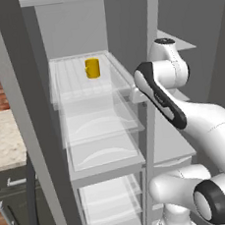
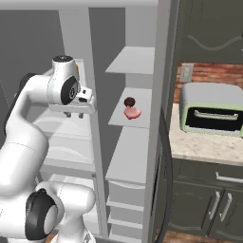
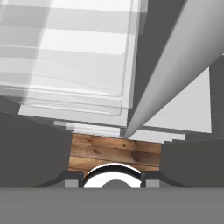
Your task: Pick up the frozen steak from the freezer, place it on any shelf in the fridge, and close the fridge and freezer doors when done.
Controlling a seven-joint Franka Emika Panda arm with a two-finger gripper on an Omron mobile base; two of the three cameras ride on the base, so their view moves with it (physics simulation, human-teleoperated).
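The frozen steak (image 2: 132, 113), a flat pinkish slab, lies on a solid grey shelf of the open freezer (image 2: 130, 161), just in front of a small dark red round item (image 2: 129, 101). My gripper (image 2: 74, 115) hangs open and empty, pointing down in front of the divider between the compartments, left of the steak and apart from it. The fridge (image 1: 100, 135) stands open, and a yellow cup (image 1: 92, 68) sits on its top clear shelf (image 1: 76, 84). In the hand view I look down past clear shelves (image 3: 74, 57), the divider (image 3: 175, 65) and a grey shelf (image 3: 183, 113).
The fridge door (image 1: 16, 120) stands open at the left, and the freezer door (image 2: 160, 95) is edge-on at the right with its dark handle (image 2: 166, 156). A green toaster oven (image 2: 211, 109) sits on the right counter. Another counter (image 1: 4, 141) lies left. Wood floor (image 3: 113, 151) lies below.
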